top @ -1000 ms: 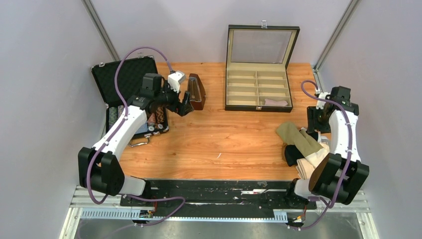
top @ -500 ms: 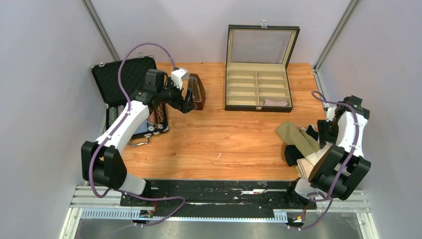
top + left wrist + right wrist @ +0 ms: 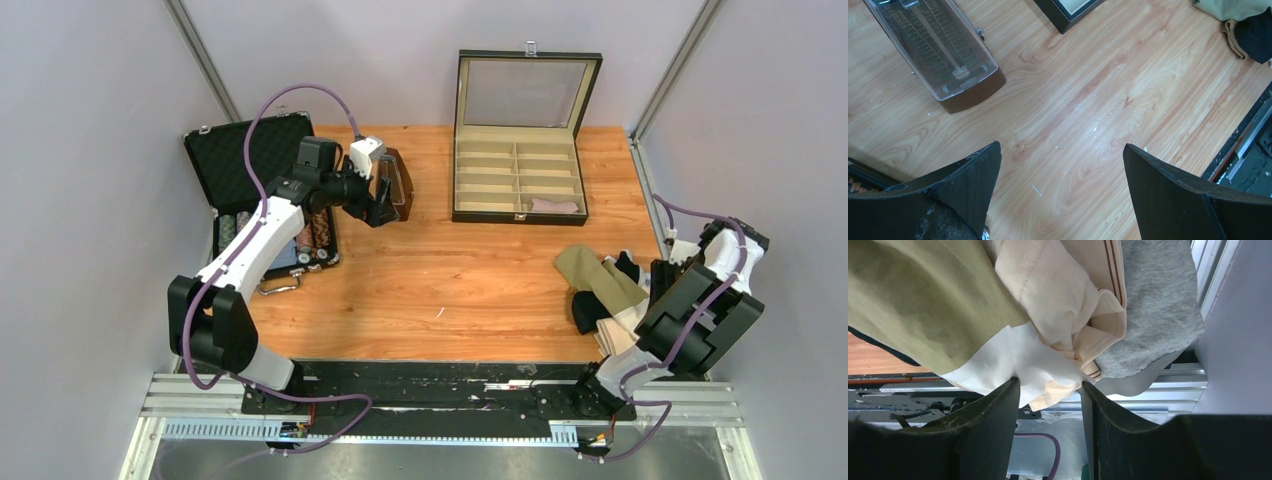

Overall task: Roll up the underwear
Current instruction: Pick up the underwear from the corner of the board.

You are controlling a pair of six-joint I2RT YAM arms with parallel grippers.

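The underwear lies in a heap at the table's right front. An olive-khaki piece (image 3: 590, 270) (image 3: 923, 305) with a pale waistband (image 3: 998, 360) is on top, black ones (image 3: 585, 310) sit under it, and a cream-beige one (image 3: 612, 335) (image 3: 1048, 285) is nearest the edge. My right gripper (image 3: 657, 283) (image 3: 1048, 385) sits at the heap's near right edge, open. The waistband and a cream hem lie between its fingertips. My left gripper (image 3: 385, 208) (image 3: 1060, 147) hangs open over bare wood by the metronome, holding nothing.
A grey cloth (image 3: 1158, 305) lies beside the cream piece, hanging over the table's edge rail. An open compartment box (image 3: 518, 185) stands at the back with a pale roll (image 3: 553, 205) in one cell. A metronome (image 3: 398, 185) (image 3: 943, 55) and an open black case (image 3: 250, 160) stand at the left.
My right arm has swung toward the front and to the right, bringing its gripper down at the heap's near edge. The left gripper has shifted slightly toward the metronome.
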